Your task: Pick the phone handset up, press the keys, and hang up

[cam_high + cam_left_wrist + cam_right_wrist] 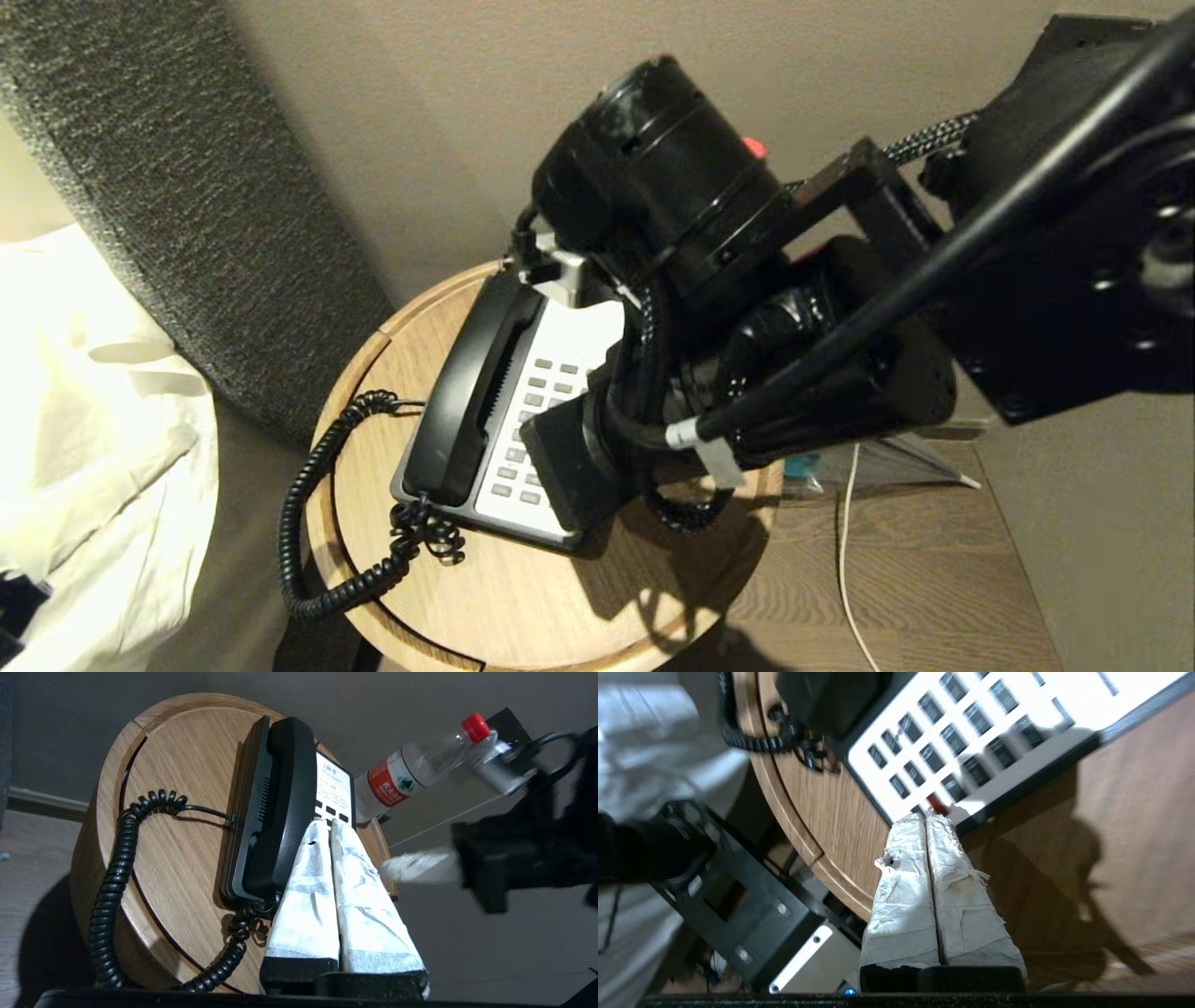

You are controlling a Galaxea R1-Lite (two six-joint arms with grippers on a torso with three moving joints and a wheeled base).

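Observation:
The phone handset (pixel 464 392) (pixel 286 802) lies in its cradle along the left side of the black-and-white phone base (pixel 537 411) (pixel 971 737). Its coiled cord (pixel 308 523) (pixel 112 882) loops over the round wooden table (pixel 523 597). My right arm (pixel 766 355) reaches across the phone and hides its right side. My right gripper (pixel 926 813) is shut and empty, its taped tips just over the keypad's near edge beside a red key (pixel 936 805). Off the table's edge, my left gripper (pixel 328 822) is shut, empty and pointing at the phone.
A water bottle (pixel 406 777) with a red cap stands behind the phone by the wall. White bedding (pixel 84 420) and a grey padded headboard (pixel 168 187) are to the left. A white cable (pixel 845 560) trails over the wooden floor on the right.

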